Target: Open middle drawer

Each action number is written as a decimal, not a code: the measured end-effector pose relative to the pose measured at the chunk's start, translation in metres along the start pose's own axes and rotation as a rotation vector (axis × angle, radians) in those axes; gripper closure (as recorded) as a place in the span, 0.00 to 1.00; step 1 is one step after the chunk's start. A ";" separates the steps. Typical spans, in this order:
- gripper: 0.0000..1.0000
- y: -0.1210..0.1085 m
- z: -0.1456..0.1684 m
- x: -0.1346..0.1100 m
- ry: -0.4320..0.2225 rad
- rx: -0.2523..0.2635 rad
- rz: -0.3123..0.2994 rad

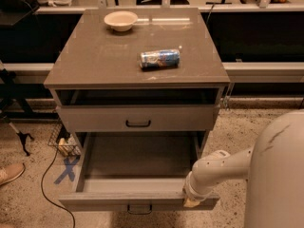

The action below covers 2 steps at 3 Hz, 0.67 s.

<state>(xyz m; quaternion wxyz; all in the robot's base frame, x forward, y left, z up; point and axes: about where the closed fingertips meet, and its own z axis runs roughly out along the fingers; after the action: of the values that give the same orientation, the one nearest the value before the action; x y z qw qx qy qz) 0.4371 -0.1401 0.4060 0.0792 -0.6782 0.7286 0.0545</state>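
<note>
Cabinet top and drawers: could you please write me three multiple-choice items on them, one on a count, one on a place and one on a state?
1. How many things lie on the cabinet top?
A. one
B. two
C. four

2. Where is the gripper?
A. over the cabinet top
B. deep inside the middle drawer, at its back
C. at the middle drawer's front right corner

3. The middle drawer is:
A. pulled far out
B. fully shut
C. barely ajar

Answers:
1 B: only a bowl and a can lie there.
2 C: the gripper sits at the right end of the drawer's front.
3 A: the drawer's grey inside lies open to view.
</note>
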 end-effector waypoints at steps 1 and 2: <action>0.81 0.000 0.000 0.000 0.000 0.000 0.000; 0.58 0.001 0.001 0.000 0.000 -0.002 0.000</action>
<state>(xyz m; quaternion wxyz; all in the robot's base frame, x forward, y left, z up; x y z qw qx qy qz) 0.4363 -0.1400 0.4052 0.0784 -0.6784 0.7284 0.0552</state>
